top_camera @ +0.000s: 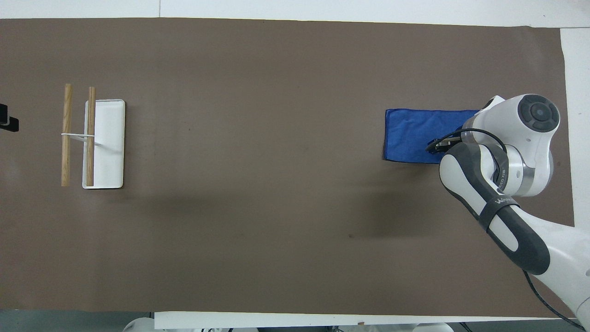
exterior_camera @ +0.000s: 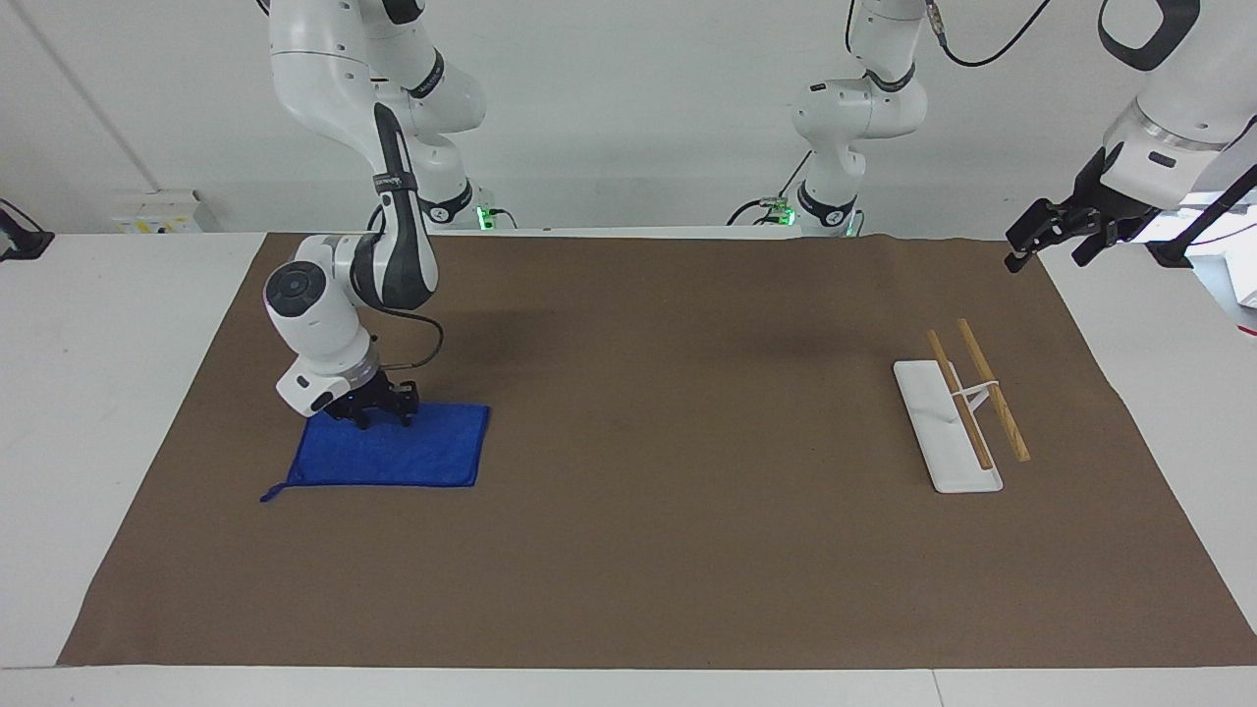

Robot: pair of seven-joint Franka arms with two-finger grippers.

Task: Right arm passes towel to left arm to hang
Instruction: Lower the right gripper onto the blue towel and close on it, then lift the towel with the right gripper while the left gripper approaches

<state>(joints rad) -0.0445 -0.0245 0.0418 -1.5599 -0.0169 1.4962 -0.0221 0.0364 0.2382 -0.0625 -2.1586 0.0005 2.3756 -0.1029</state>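
The bright blue towel (exterior_camera: 393,454) lies flat on the brown mat toward the right arm's end of the table, with its small loop (exterior_camera: 272,494) at the corner farthest from the robots. My right gripper (exterior_camera: 378,410) is down on the towel's edge nearer to the robots. In the overhead view the towel (top_camera: 410,133) is partly covered by the right arm's wrist, and the right gripper (top_camera: 435,146) shows only as a black tip. My left gripper (exterior_camera: 1041,241) hangs open and empty, high over the mat's corner at the left arm's end, where the arm waits.
A white rack base (exterior_camera: 933,412) with two wooden bars (exterior_camera: 994,391) stands toward the left arm's end of the mat. From above, one bar lies beside the base (top_camera: 110,143) and the other over its edge. The brown mat (exterior_camera: 668,491) covers most of the table.
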